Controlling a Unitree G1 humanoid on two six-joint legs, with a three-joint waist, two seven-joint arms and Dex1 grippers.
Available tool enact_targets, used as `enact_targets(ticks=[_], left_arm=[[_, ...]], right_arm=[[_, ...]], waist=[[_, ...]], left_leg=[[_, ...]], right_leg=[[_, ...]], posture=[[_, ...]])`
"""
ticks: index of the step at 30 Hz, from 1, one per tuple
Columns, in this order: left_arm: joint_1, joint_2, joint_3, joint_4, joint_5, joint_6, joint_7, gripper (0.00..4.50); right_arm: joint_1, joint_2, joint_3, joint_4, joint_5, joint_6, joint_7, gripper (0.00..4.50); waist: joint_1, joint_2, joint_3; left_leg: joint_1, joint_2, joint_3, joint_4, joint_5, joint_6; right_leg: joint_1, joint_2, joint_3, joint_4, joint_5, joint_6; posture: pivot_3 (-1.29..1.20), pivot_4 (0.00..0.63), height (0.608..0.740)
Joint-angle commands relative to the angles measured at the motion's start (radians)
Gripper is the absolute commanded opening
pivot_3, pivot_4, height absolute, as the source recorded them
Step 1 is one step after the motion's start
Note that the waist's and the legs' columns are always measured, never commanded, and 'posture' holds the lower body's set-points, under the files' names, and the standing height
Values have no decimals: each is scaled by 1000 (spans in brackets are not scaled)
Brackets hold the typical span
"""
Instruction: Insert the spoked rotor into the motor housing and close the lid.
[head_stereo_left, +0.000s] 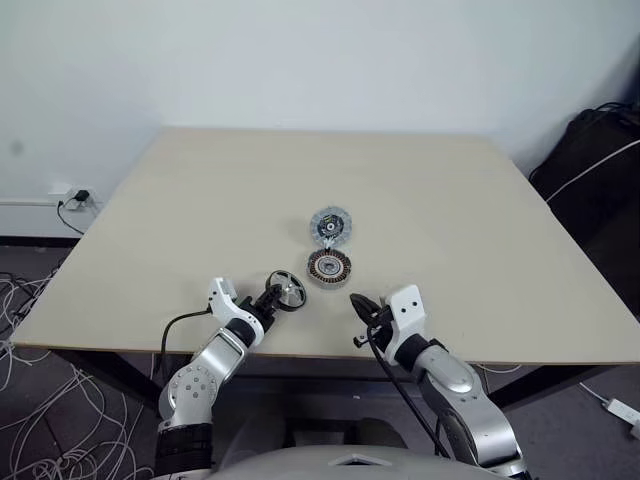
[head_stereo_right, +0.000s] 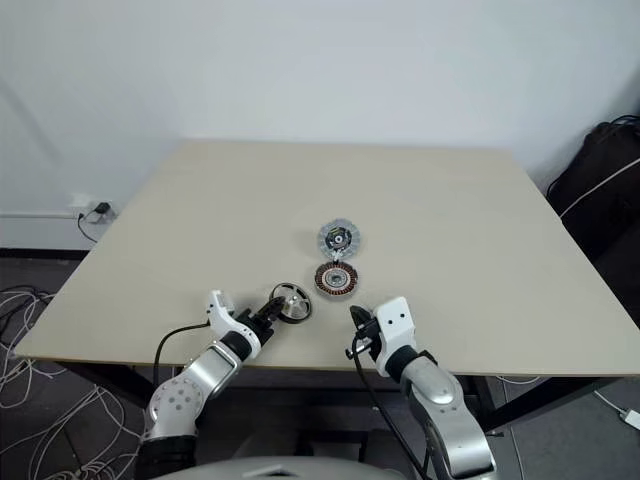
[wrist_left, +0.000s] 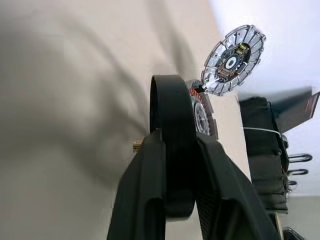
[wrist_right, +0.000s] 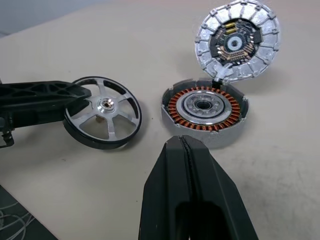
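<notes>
Left gripper (wrist_right: 75, 102) pinches the spoked rotor (wrist_right: 104, 118) by its rim, ready for lifting toward the open motor housing (wrist_right: 205, 111); right gripper (wrist_right: 186, 150) waits closed, empty.

My two head eyes look forward and down over the table (head_stereo_left: 200, 200), far enough back to take in its whole top and both my arms; they share nearly the same scene. My left wrist camera sits close, sighting along my left gripper (wrist_left: 172, 170) towards the motor housing (wrist_left: 202, 117) and the lid (wrist_left: 234, 59). My right wrist camera looks closely along my right gripper (wrist_right: 187, 165) at the same housing, lid and spoked rotor (wrist_right: 105, 112), with my left gripper in sight too.
</notes>
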Motion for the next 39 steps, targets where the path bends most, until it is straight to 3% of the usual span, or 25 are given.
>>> enact_targets(ticks=[1,10,26,39], left_arm=[[17,-102,5,-18,-42,-50,-39,449],[-25,-155,-30,-42,-139,-183,-193,449],[-322,-193,-137,359,-119,-221,-232,449],[-386,-231,-124,464,-79,-194,-266,448]], right_arm=[[-11,0,-6,-31,5,-6,-6,0],[-7,-5,-9,-38,4,-3,-14,0],[10,6,-11,-52,3,-9,-48,0],[26,13,-13,-65,-1,-14,-72,0]], waist=[[-1,0,0],[0,0,1],[6,-1,1],[3,-1,1]], left_leg=[[0,0,0,0,0,0],[-2,0,0,0,0,0],[-2,0,-1,3,0,0],[-2,0,-1,3,0,1]], right_leg=[[0,0,0,0,0,0],[-1,0,0,-2,2,-3],[0,2,-1,-2,3,-3],[0,3,0,-2,3,-3]], posture=[[0,0,740],[0,0,740],[0,0,740],[0,0,740]])
